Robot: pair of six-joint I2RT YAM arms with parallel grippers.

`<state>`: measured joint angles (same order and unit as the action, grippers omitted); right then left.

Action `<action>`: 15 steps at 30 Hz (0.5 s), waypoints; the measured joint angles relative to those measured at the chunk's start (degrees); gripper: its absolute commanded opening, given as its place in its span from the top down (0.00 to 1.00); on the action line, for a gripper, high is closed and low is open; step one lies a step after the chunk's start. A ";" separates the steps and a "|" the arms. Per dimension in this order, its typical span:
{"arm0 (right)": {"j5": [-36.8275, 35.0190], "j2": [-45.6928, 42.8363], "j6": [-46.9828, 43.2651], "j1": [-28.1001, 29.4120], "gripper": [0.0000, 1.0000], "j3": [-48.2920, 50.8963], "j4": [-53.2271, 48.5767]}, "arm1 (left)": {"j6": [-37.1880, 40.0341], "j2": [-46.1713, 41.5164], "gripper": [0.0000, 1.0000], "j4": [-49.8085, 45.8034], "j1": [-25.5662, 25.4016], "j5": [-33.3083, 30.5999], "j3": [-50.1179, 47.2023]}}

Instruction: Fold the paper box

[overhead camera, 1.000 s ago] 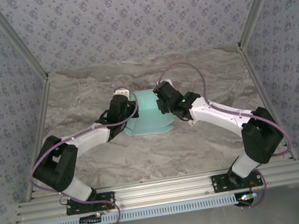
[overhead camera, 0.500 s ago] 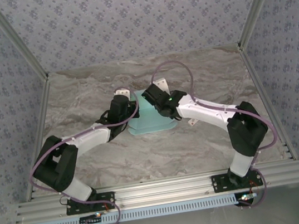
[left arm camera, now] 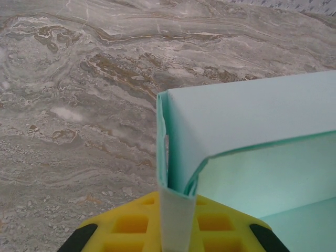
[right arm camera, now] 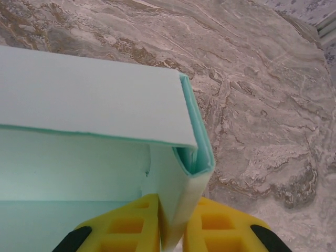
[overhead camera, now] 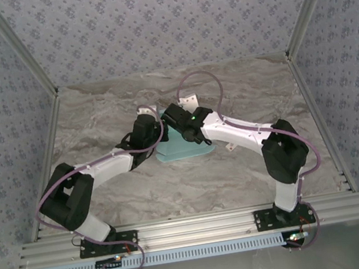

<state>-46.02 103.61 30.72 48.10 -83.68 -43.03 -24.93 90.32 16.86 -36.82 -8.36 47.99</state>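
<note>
Paper box (overhead camera: pixel 181 151): wrist-view corners tight within left claw (left arm camera: pixel 177 223) and right claw (right arm camera: pixel 177 223).

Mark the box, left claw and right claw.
box (overhead camera: pixel 180 150): top view, its near edge.
left claw (left arm camera: pixel 176 212): left wrist view, middle of its grip, where the box corner is pinched.
right claw (right arm camera: pixel 177 220): right wrist view, middle of its grip, where the box corner is pinched.

Soft, even, bright light falls from above on the table (overhead camera: pixel 96 120). In the overhead view it leaves only faint, blurred shadows beside the box (overhead camera: pixel 183 149) and no glare. In both wrist views the table behind the box is sharp. The box's inner faces are shaded darker, and the yellow pads (left arm camera: pixel 226 218) below it look slightly blurred.
</note>
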 measured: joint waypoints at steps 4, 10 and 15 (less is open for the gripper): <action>-0.02 0.00 0.00 0.04 0.81 0.02 0.00 | -0.07 0.00 0.88 0.15 0.00 -0.02 0.00; 5.16 -4.15 -3.15 -0.74 0.77 5.14 5.44 | 0.57 0.00 0.88 -0.35 -0.20 -0.28 0.00; 9.55 -6.54 -4.63 -1.64 0.72 6.29 7.32 | 0.85 0.00 0.88 -0.26 -0.22 -0.70 0.00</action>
<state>-36.47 97.08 26.09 46.46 -77.38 -35.70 -24.08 90.32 16.60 -37.04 -9.06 47.99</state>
